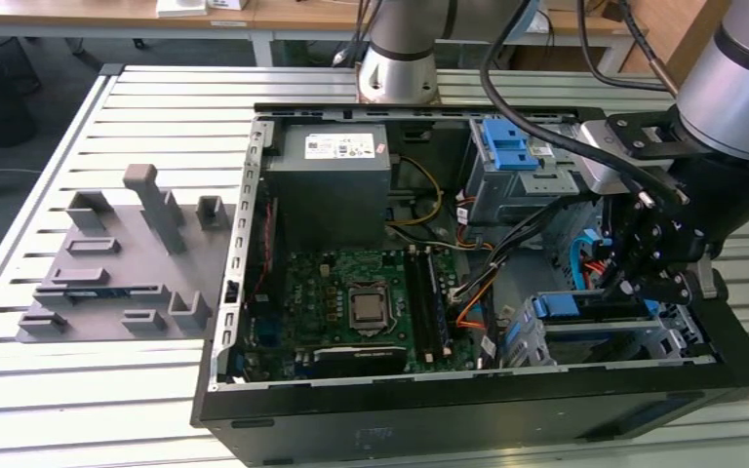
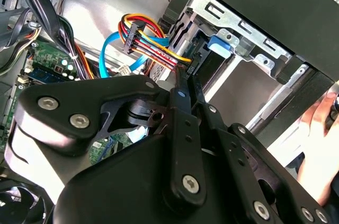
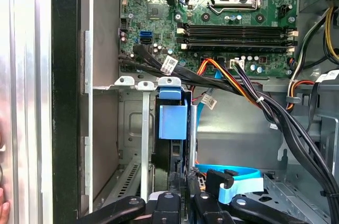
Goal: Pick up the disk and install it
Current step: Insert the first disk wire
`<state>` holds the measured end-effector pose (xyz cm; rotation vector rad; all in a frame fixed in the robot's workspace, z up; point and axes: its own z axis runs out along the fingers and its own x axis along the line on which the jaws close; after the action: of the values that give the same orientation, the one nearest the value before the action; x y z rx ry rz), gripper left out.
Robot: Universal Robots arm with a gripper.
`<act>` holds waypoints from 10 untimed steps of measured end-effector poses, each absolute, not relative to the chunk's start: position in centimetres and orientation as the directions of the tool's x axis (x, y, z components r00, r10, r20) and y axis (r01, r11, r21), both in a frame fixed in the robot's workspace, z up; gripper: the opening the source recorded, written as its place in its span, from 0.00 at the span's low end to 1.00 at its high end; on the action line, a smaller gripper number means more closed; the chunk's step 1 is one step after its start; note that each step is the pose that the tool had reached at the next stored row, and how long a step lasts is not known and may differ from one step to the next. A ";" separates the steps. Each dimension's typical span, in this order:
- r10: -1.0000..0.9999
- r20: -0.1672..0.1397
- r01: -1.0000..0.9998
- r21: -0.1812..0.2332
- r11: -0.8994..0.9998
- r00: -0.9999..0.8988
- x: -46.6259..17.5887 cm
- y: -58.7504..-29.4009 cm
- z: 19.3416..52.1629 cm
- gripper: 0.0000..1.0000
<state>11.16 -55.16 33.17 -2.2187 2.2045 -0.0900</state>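
End effector (image 2: 186,78): black linkage nearest the lens in both wrist views, lowered into the drive cage (image 3: 144,128) at the lower right of the exterior view. It is nearly shut, but I cannot tell whether it is clamped on anything, because its tips run out against the dark edge of the disk.
Disk (image 3: 172,121): one, standing on edge in the cage slot, blue frame tab outward. Judged from this, it is already in or entering its bay, and the arm sits over it to guide or press it.
Computer case (image 1: 479,414): one, lying on its side with the panel off, so the bays open upward to the arm.
Blue bracket (image 1: 510,146): one, bare, in the upper bay at the upper right of the exterior view.
Power-supply box (image 1: 335,161): one, grey, at upper centre, well apart from the work.
Cables (image 2: 153,44): one multicoloured bundle plus one light-blue lead, crossing just beside the cage — a likely snag.
Grey fixture (image 1: 121,258): one, on the tabletop (image 1: 89,390) at the exterior view's left, carrying a thin dark memory stick.
Hand (image 2: 323,144): one, a person's, resting outside the case wall.
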 end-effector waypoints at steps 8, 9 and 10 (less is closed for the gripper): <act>-0.999 0.032 -0.999 -0.049 -0.007 0.006 11.2 -55.2 33.2 0.16; -0.999 0.032 -0.999 -0.049 -0.007 0.006 11.2 -55.2 33.2 0.16; -0.999 0.032 -0.999 -0.049 -0.007 0.006 11.2 -55.2 33.3 0.16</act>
<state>11.16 -55.16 33.25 -2.2186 2.2045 -0.0899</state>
